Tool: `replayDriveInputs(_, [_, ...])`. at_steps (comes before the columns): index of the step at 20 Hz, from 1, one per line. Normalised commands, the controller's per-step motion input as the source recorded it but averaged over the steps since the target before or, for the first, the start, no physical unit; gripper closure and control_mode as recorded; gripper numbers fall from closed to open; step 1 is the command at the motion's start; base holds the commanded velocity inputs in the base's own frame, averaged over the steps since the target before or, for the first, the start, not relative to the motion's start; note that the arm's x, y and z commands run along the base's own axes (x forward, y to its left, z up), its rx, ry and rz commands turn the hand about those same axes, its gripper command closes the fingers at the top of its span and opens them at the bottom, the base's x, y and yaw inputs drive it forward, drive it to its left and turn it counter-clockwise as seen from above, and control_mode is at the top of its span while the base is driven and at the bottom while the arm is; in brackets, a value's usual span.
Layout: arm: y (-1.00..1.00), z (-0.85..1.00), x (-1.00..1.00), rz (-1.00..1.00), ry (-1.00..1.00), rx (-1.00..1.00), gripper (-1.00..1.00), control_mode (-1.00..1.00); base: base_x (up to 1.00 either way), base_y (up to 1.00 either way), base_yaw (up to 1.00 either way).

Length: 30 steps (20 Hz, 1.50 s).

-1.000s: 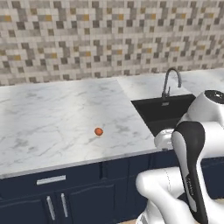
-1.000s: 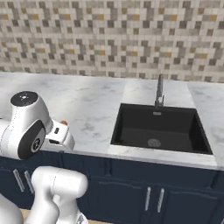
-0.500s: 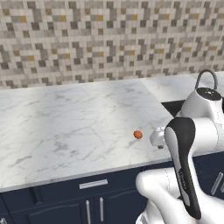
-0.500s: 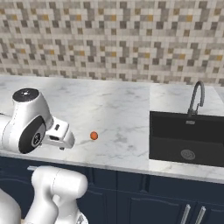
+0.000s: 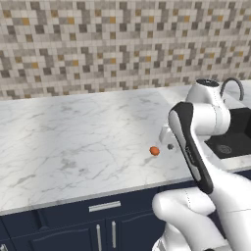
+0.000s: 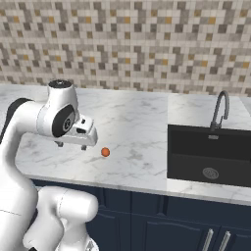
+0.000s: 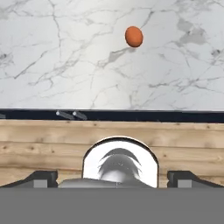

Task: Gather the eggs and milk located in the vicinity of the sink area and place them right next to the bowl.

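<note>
White-veined marble counter (image 5: 73, 142) has slid across both base views since a second ago: the base has driven, so the black sink (image 6: 208, 154) now sits at three o'clock. The gripper (image 6: 72, 144) hangs empty, jaws spread wide. One egg (image 6: 105, 152) lies just ahead of it, at twelve o'clock, ready for picking.

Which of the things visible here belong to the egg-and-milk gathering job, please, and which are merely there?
Job:
- small orange-brown egg on the marble counter
- black recessed sink
- open two-finger gripper

Merely there:
- white marble counter
- mosaic tile backsplash
- navy cabinet fronts
</note>
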Motion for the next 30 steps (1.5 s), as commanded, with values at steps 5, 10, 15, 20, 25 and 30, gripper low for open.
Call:
replayDriveInputs(5, [-0.11,-0.63,0.97,-0.05,0.09,-0.19,-1.0,-1.0,0.0,0.0,0.0])
replayDriveInputs(10, [-0.27,-0.87,0.94,-0.03,0.02,-0.02,-1.0,-1.0,0.0,0.0,0.0])
replayDriveInputs(15, [-0.21,-0.16,1.0,-0.04,0.03,0.01,-1.0,-1.0,0.0,0.0,0.0])
replayDriveInputs(20, [0.0,-0.12,0.81,0.0,0.06,0.0,-1.0,-1.0,0.0,0.0,0.0])
replayDriveInputs(25, [0.02,-0.37,0.3,0.05,0.05,0.06,-1.0,-1.0,0.0,0.0,0.0])
replayDriveInputs(30, [0.0,-0.4,0.32,0.13,0.0,0.06,-1.0,-1.0,0.0,0.0,0.0])
